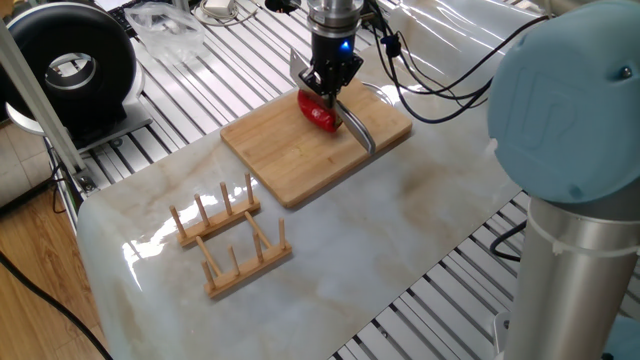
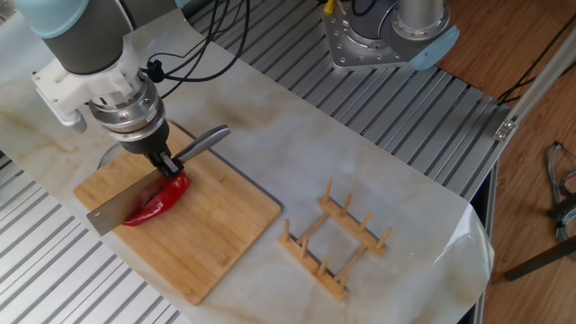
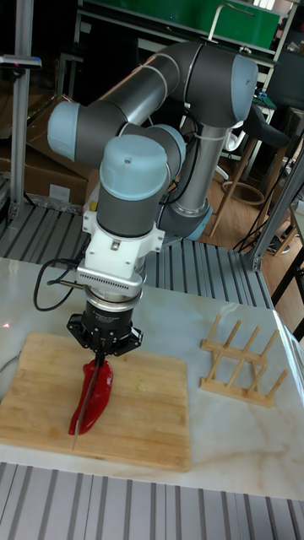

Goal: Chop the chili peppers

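Glossy red chili pepper [image 2: 158, 202], short and curved, lies whole on the rectangular bamboo cutting board [image 2: 207, 243], toward the board's end nearest the arm. A steel-bladed kitchen knife [image 2: 121, 208] with a grey metal handle stands edge-down along the chili's length; blade tip overhangs the board's edge in the other fixed view, and in the tall fixed view the blade shows as a thin line over the chili. The black two-finger gripper [image 2: 168, 165] is clenched on the knife handle from above — fingers pointing down, just over the chili's stem end. About half of the board beyond the chili is bare. The board sits on a marbled white tabletop [image 1: 400, 240]; a light wooden peg rack [image 1: 230, 240] stands close beside the board, with only a narrow gap of marble between — slatted aluminium framing borders the top.
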Controlling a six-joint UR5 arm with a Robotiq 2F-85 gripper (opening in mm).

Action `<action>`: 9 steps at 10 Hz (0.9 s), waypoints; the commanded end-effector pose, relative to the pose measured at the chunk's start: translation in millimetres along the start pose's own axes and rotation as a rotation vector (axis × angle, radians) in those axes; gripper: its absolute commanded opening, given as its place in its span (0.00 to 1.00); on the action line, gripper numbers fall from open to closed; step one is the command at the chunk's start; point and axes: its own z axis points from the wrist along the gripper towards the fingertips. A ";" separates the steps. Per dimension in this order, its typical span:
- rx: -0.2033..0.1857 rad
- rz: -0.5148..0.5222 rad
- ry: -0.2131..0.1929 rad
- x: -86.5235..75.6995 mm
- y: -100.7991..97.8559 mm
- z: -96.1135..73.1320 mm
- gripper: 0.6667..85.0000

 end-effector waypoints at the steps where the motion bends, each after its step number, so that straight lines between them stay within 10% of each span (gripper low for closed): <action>1: -0.008 0.016 -0.008 -4.9 5.9 -3.8 0.01; 9: -0.029 0.009 -0.023 -4.8 10.1 -18.1 0.01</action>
